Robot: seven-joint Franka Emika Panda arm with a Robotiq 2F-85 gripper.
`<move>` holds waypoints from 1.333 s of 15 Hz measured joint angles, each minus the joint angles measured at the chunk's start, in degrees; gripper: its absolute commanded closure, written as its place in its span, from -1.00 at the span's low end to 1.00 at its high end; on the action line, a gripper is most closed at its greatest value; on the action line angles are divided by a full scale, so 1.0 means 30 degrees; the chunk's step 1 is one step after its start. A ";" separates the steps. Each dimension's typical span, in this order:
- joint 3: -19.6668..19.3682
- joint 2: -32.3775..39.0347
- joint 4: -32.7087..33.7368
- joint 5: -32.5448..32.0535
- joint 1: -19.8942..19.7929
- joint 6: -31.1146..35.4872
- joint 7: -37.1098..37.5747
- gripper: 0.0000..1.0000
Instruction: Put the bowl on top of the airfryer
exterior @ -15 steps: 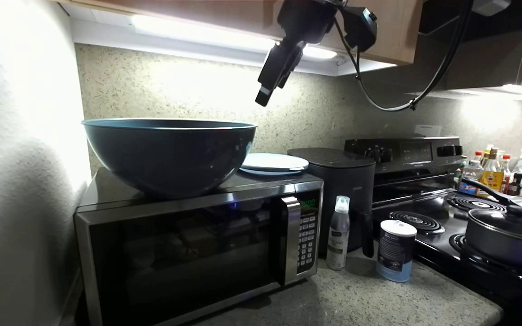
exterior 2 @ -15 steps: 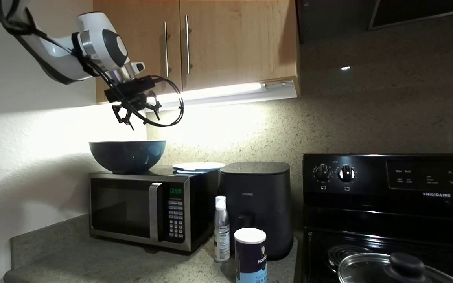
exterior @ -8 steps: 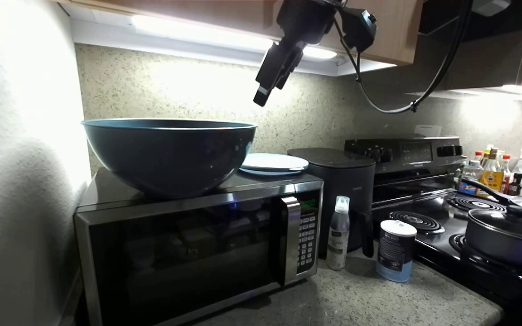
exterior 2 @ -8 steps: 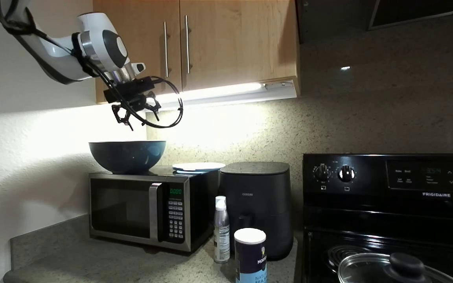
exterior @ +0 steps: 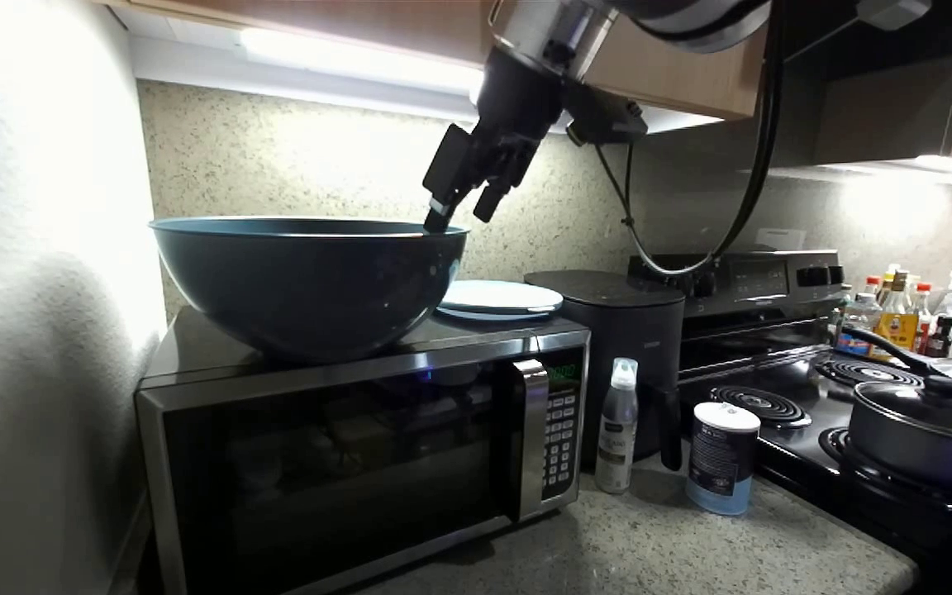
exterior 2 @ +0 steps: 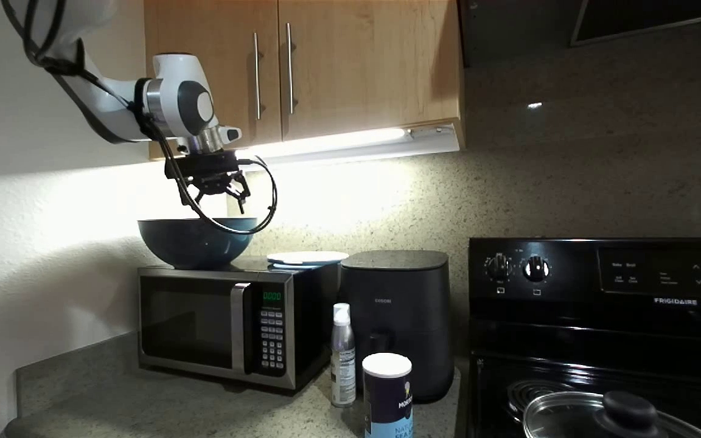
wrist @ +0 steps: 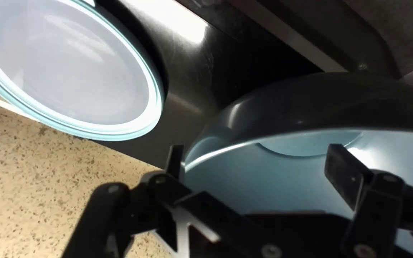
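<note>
The large dark teal bowl [exterior: 302,289] sits upright on the microwave, and it also shows in an exterior view [exterior 2: 195,249] and in the wrist view [wrist: 249,182]. My gripper [exterior: 461,215] is open at the bowl's rim on the side toward the plate; it also shows in an exterior view [exterior 2: 215,204]. In the wrist view [wrist: 256,157], one finger is over the bowl's inside and the other is just outside the rim, with nothing clamped. The black airfryer [exterior: 637,355] stands beside the microwave, also in an exterior view [exterior 2: 396,316]; it is out of the wrist view.
The silver-fronted microwave [exterior 2: 204,322] bears the bowl and a white plate [exterior: 499,296], which lies between bowl and airfryer. A spray bottle [exterior 2: 343,359] and a salt canister [exterior 2: 388,395] stand before the airfryer. The wall cabinet [exterior 2: 369,67] hangs above; the stove [exterior 2: 569,292] is beside.
My gripper has come down from above to the bowl's rim and its tilt has changed. One finger now dips to the rim. The bowl, plate and airfryer have not moved.
</note>
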 measured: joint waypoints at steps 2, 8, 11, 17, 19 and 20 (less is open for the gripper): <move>-0.0002 0.0823 0.0351 -0.0294 -0.0136 -0.0132 0.1070 -1.00; 0.0022 0.1485 0.0756 -0.0297 -0.0173 -0.0180 0.1547 -0.46; 0.0084 0.1613 0.0755 -0.0259 -0.0146 -0.0180 0.1538 -0.05; 0.0065 0.1639 0.0764 -0.0313 -0.0169 -0.0166 0.1540 0.72; 0.0026 0.1558 0.0756 -0.0510 -0.0184 -0.0165 0.1602 0.91; -0.0001 0.1483 0.0725 -0.0679 -0.0192 -0.0144 0.1655 0.91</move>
